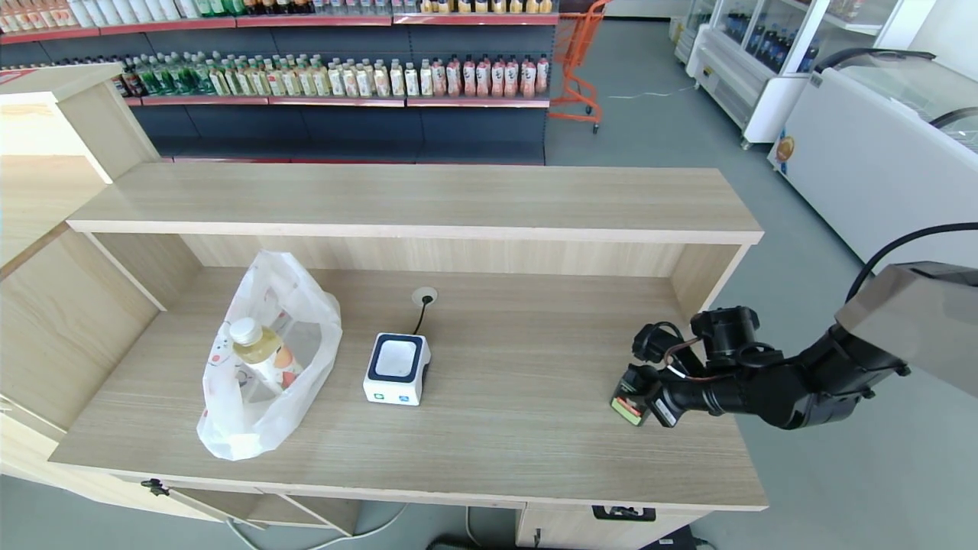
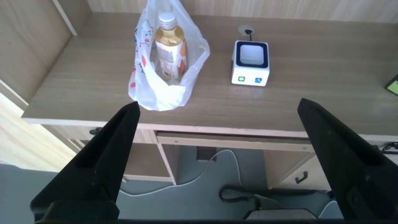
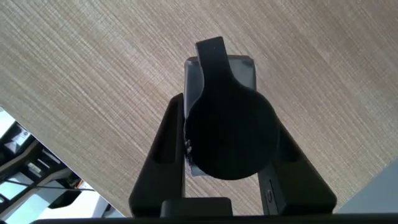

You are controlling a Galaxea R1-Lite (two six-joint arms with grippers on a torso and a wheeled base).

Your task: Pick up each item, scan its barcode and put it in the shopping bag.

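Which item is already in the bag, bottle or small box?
The white-capped bottle, standing inside the shopping bag left of the scanner. The small box is held by the right gripper at the counter's right end.

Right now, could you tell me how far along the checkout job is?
Done: one bottle sits in the bag. In hand: the right gripper is at a small box on the counter's right end; lifted or not, I cannot tell. Still to do: scan it at the scanner and bag it. The left gripper hangs open off the counter's front.
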